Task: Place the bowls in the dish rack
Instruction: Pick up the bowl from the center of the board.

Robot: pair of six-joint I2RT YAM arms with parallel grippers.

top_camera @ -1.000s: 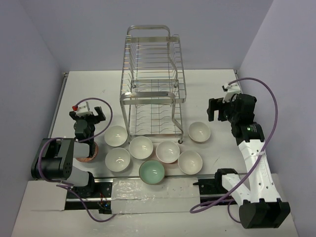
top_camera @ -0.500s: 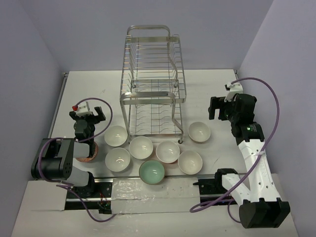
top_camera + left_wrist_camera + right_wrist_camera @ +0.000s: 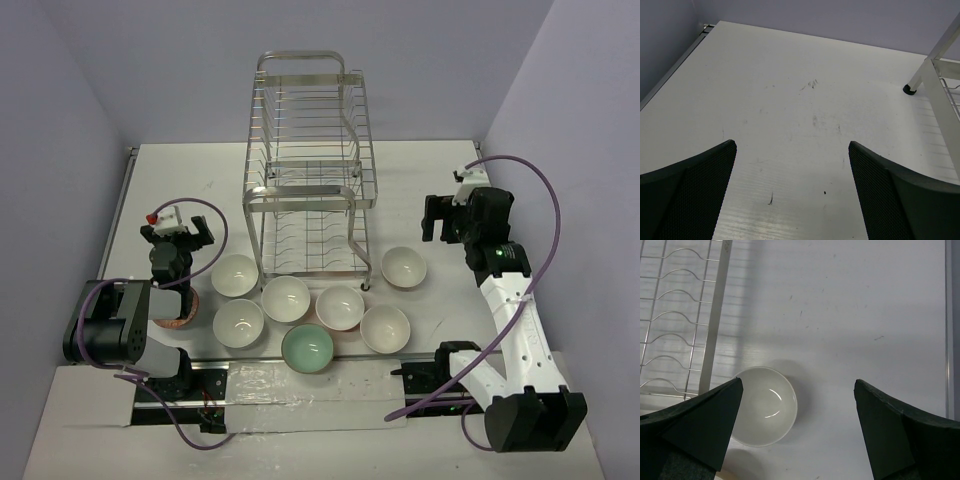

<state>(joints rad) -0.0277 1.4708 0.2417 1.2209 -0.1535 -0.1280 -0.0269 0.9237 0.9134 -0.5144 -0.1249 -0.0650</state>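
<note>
The dish rack (image 3: 310, 170), a tall silver wire frame, stands at the middle back with nothing in it. Several white bowls (image 3: 285, 298) sit in front of it, along with a mint green bowl (image 3: 307, 349). An orange-red bowl (image 3: 178, 318) is half hidden under the left arm. My left gripper (image 3: 178, 232) is open left of the rack, and in its wrist view the left gripper (image 3: 792, 145) has only bare table between its fingers. My right gripper (image 3: 437, 228) hangs open above and right of the rightmost white bowl (image 3: 404, 267). In the right wrist view the right gripper (image 3: 798, 382) holds nothing, and the white bowl (image 3: 765, 407) sits by its left finger.
A foot of the rack (image 3: 910, 90) shows at the right of the left wrist view. The rack's lower wires (image 3: 685, 315) fill the upper left of the right wrist view. Purple walls close in the table on both sides. A metal rail (image 3: 300, 380) runs along the near edge.
The right arm has shifted slightly, its gripper sinking a little. The left arm and the bowls have not moved.
</note>
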